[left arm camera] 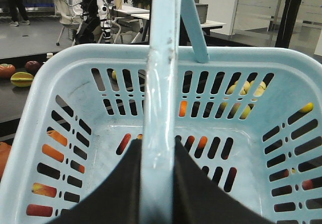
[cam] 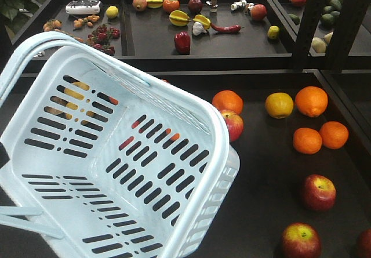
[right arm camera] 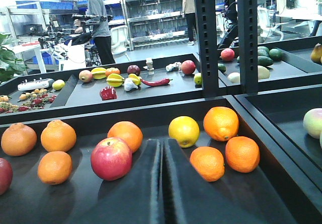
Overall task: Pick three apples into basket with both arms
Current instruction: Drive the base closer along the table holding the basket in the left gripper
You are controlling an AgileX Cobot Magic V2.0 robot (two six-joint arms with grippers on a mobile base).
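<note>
Front view: basket (cam: 87, 171) is held up off the black tray (cam: 261, 171), over its left side. It's tipped with the mouth toward the fruit, I'd guess to give the other arm a short drop. Nothing inside yet. One apple (cam: 233, 124) sits mid-tray just beside the basket's rim. The second apple (cam: 318, 192) and third apple (cam: 301, 240) are toward the near right corner. The oranges (cam: 311, 100) and the yellow fruit (cam: 279, 105) toward the far right edge aren't targets.

Left wrist view: left gripper (left arm camera: 157, 158) is clamped on the swing handle (left arm camera: 158, 73), a finger on each side of the bar. That grip carries the basket. Its floor is bare.

Right wrist view: right gripper (right arm camera: 162, 151) has its fingers pressed together, holding nothing, low over the tray. An apple (right arm camera: 111, 158) lies just left of the tips, with an orange (right arm camera: 128, 135) close behind. The fingers need to open first. The glossy round skin may roll.
</note>
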